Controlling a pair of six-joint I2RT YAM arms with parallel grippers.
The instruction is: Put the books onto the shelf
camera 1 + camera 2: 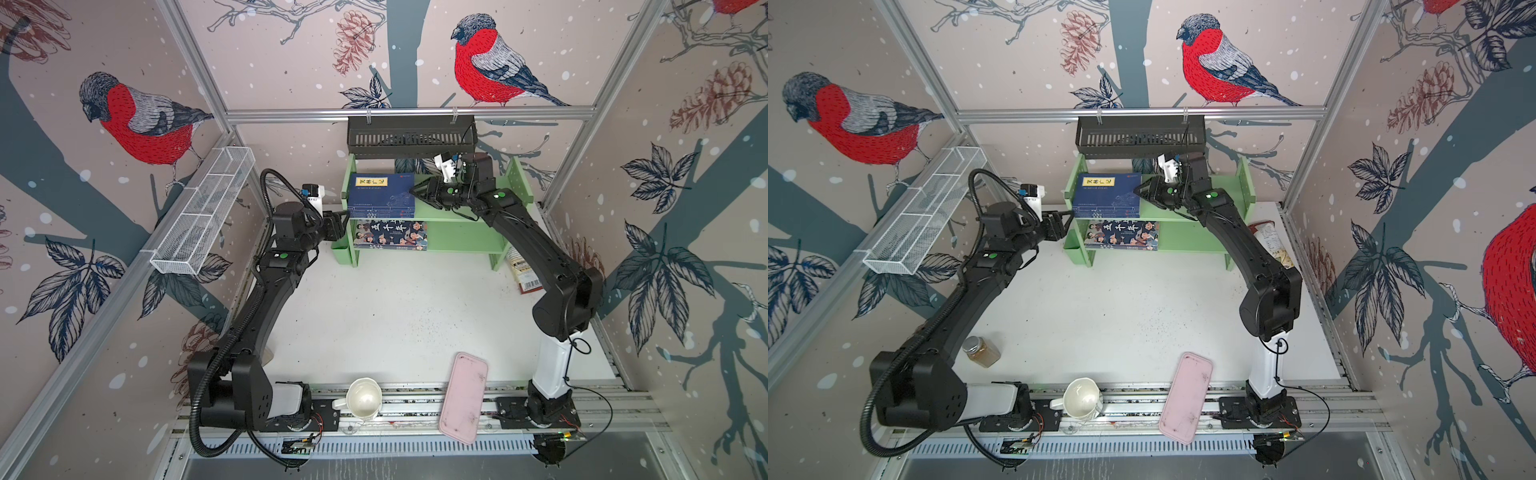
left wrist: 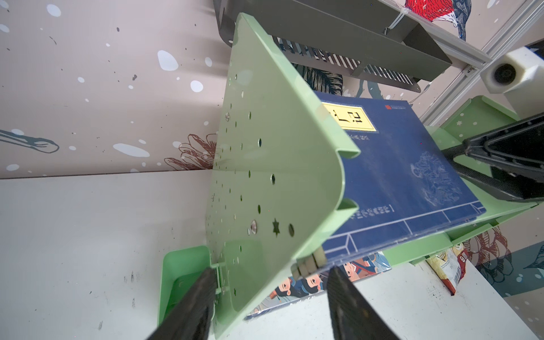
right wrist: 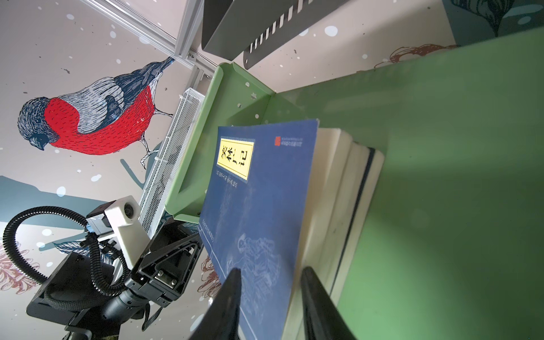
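Books [image 1: 381,193] were stacked at 12 o'clock on the upper tier of the shelf [image 1: 465,239], top one clamped by right end effector [image 1: 414,192], left end effector [image 1: 347,224] released; squaring up was probably needed before letting go.

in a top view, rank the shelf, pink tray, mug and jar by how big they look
Largest to smallest in a top view:
1. shelf
2. pink tray
3. mug
4. jar
The shelf stands farthest back and still looks clearly largest.
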